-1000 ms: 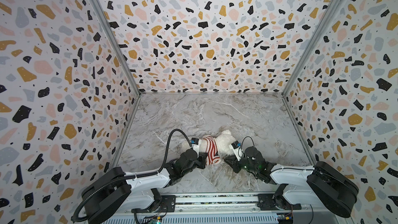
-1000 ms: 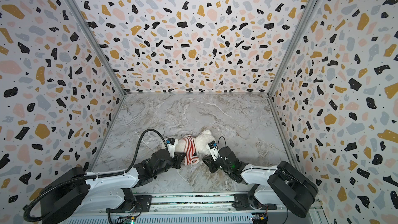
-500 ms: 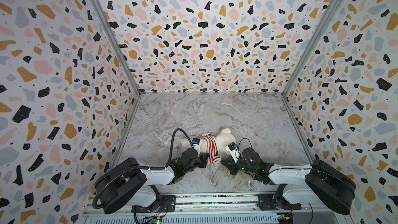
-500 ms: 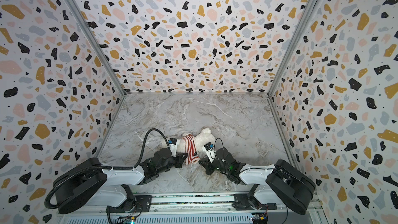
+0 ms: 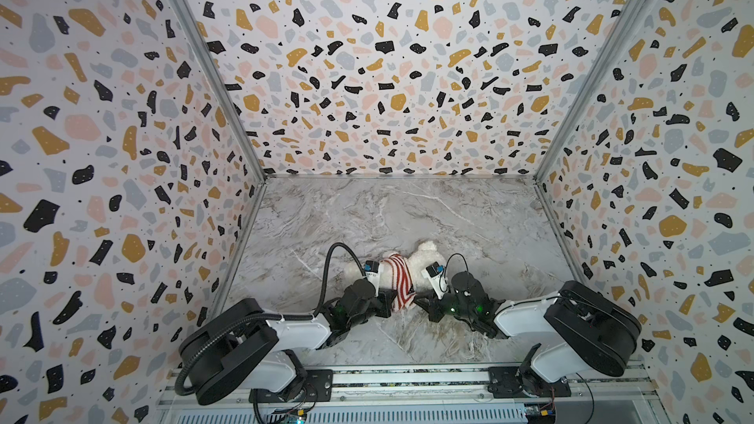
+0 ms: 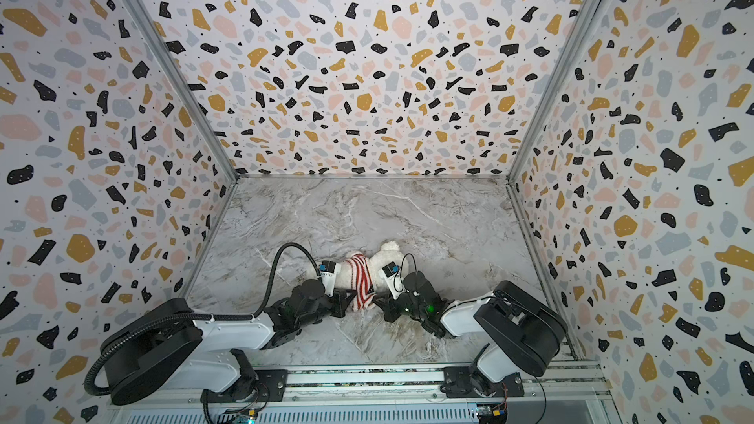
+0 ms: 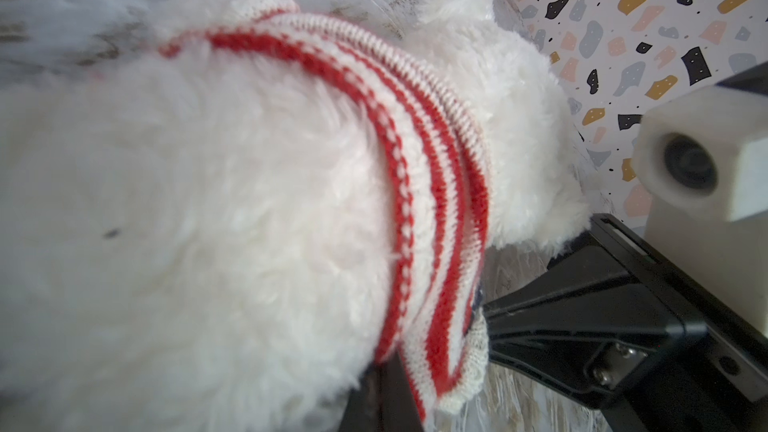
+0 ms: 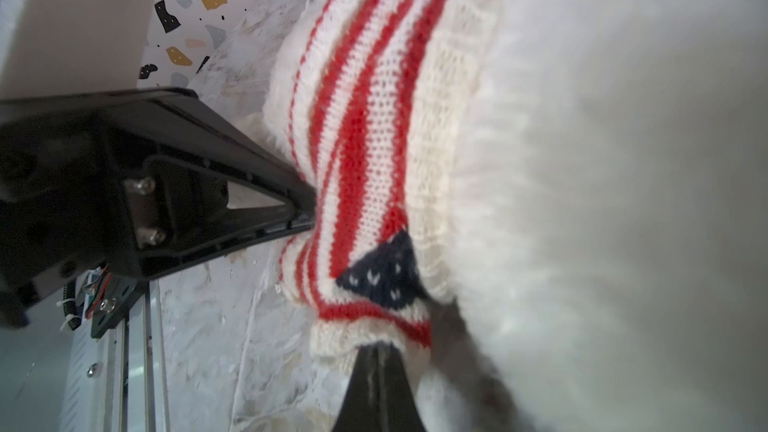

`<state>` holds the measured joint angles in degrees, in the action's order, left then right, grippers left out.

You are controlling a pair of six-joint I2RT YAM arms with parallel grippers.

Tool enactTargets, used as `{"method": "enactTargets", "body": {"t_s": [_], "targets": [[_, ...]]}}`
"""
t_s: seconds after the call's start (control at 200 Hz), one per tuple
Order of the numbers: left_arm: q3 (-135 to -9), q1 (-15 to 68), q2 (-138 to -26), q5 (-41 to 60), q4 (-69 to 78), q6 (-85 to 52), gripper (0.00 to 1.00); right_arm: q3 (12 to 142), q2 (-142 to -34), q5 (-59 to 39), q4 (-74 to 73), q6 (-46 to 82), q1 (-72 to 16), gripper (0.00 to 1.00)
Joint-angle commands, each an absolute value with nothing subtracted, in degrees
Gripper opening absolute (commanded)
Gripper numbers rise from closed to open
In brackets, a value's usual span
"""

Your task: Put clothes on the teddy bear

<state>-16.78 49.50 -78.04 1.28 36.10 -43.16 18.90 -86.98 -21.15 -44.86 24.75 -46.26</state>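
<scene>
Teddy bear [image 5: 424, 256] lies lower ctr in both top views on the worktop [image 5: 408, 210], w/ a striped sweater [image 5: 398, 279] bunched round its middle. Left fingers [image 8: 291, 205] are clamped tight on the sweater's edge. Right fingers [image 8: 376, 371] are pinched closed on the cream hem, prob. fabric only, since fur blurs the close-up.

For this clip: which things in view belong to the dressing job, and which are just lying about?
Job: fluffy white plush teddy bear; red-and-white striped knit sweater bunched around its body; left claw and right claw, both shut on the sweater's hem.
Lying about: no loose items; only the grey marble-patterned tabletop and speckled terrazzo walls.
</scene>
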Motion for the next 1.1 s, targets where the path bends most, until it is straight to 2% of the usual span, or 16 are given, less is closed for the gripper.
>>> {"method": "enactTargets", "body": {"t_s": [0.0,0.195,0.395,0.546,0.766,0.961,1.091], "targets": [[-18.54,49.16,-79.69,0.80,36.29,-42.81,0.00,21.05,-88.98,-22.84,-47.43,24.13,-45.82,0.04],[-19.06,49.16,-82.87,0.27,37.85,-42.80,0.00,21.79,-91.50,-23.46,-49.04,24.50,-45.79,0.06],[-19.79,49.17,-87.32,1.17,39.38,-42.72,0.00,21.82,-93.31,-24.06,-51.19,26.35,-45.36,0.20],[-19.22,49.15,-89.75,1.67,40.59,-42.69,0.00,22.65,-95.34,-24.88,-52.44,27.45,-44.69,0.24],[-18.37,49.19,-92.56,3.26,42.96,-42.49,0.00,24.34,-99.38,-25.43,-53.70,28.96,-43.34,0.36],[-18.78,49.24,-94.98,5.61,44.80,-42.29,0.00,25.12,-101.08,-25.23,-53.90,29.64,-42.60,0.30],[-19.20,49.31,-96.87,7.74,46.50,-42.40,0.00,26.14,-102.93,-25.62,-53.82,29.40,-42.46,0.18]]}}
